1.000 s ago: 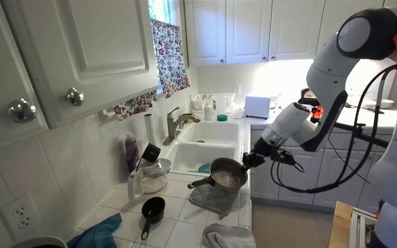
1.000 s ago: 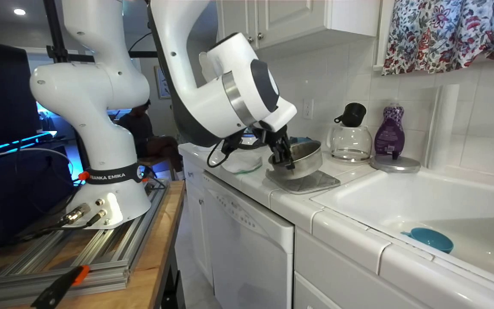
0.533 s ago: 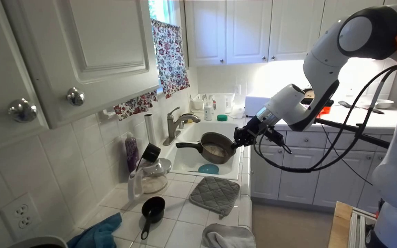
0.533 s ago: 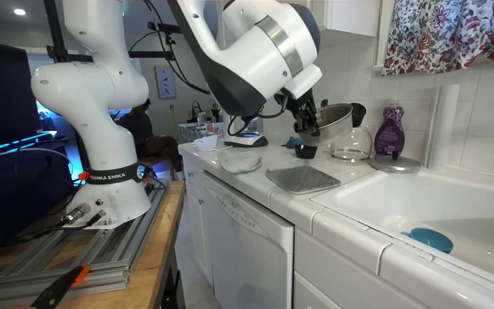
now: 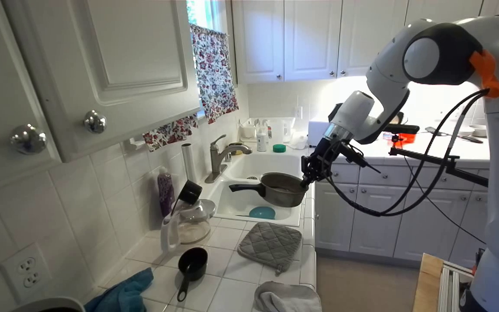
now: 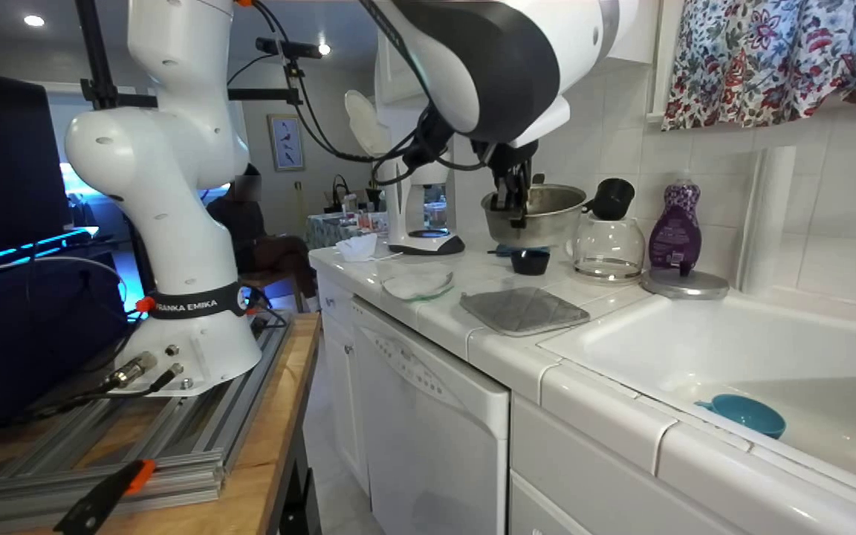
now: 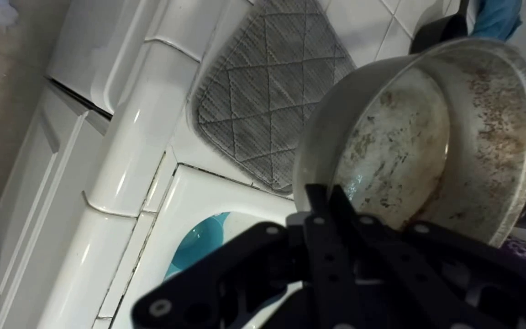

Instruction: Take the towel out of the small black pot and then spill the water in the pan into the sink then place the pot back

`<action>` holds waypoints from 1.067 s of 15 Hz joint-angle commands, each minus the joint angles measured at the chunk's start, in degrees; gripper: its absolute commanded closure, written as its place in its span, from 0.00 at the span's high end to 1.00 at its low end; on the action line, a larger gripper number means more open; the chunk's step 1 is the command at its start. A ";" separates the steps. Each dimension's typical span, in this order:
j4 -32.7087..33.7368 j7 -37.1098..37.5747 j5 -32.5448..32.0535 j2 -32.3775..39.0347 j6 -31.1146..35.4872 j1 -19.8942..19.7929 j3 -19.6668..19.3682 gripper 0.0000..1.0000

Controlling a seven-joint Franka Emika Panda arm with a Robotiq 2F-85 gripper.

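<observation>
My gripper (image 5: 305, 182) is shut on the rim of a grey metal pot (image 5: 282, 197), opposite its black handle (image 5: 245, 187). In the wrist view the fingertips (image 7: 327, 189) pinch the rim, one inside and one outside. The pot (image 7: 395, 141) is in the air, tilted in that view, with a stained bottom and a small wet gleam; how much water it holds is unclear. It hangs near the edge of the white sink (image 7: 208, 192); I cannot tell whether it is over the basin. A grey cloth (image 5: 288, 299) and a blue towel (image 5: 126, 292) lie on the counter.
A grey quilted pot holder (image 5: 271, 245) lies beside the sink. A blue cup (image 6: 747, 414) is in the basin. A glass carafe (image 6: 610, 249), purple bottle (image 6: 675, 223), lid (image 6: 684, 282) and faucet (image 5: 217, 160) stand along the wall. A small black pot (image 5: 193, 265) sits on the counter.
My gripper has lifted the pot up off the pot holder. In the last half second the pot has tipped closer to level, and the arm has swung a little.
</observation>
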 commanded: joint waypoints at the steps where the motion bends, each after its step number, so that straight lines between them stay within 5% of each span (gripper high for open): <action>1: -0.55 -0.76 -0.04 0.68 -1.82 2.29 -1.79 0.01; 6: -1.09 -0.76 -1.39 3.78 -10.55 6.69 -2.41 0.01; 16: -0.47 -1.55 -0.16 11.42 -9.30 11.38 -2.43 0.01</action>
